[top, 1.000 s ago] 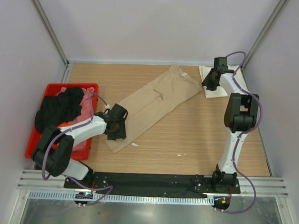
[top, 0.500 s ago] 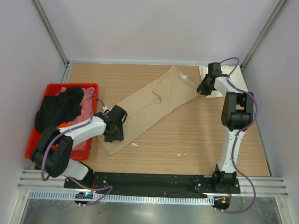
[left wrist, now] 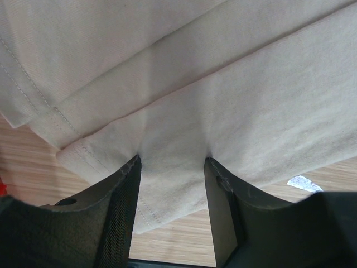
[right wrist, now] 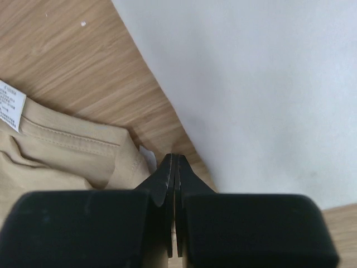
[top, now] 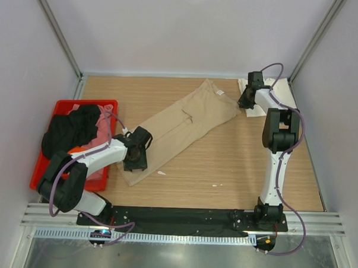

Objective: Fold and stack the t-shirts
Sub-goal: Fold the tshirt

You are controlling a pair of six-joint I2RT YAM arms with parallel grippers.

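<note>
Straddling one tan t-shirt (top: pixel 185 125), left claw (left wrist: pixel 173 162) is released — right claw (right wrist: pixel 173 158) clenched, near one cream t-shirt (top: pixel 283 91).

1. Tan tee (top: pixel 180 129): folded lengthwise into a long strip w/ layered edges, lying flat, diag across the bench (top: pixel 237 160) from near-left to far-right.
2. Cream-white tee (top: pixel 255 110): far-right corner, partly hidden.
3. Black tee (top: pixel 69 129) + pink tee (top: pixel 100 130): heaped in the red bin (top: pixel 43 175), left side.
</note>
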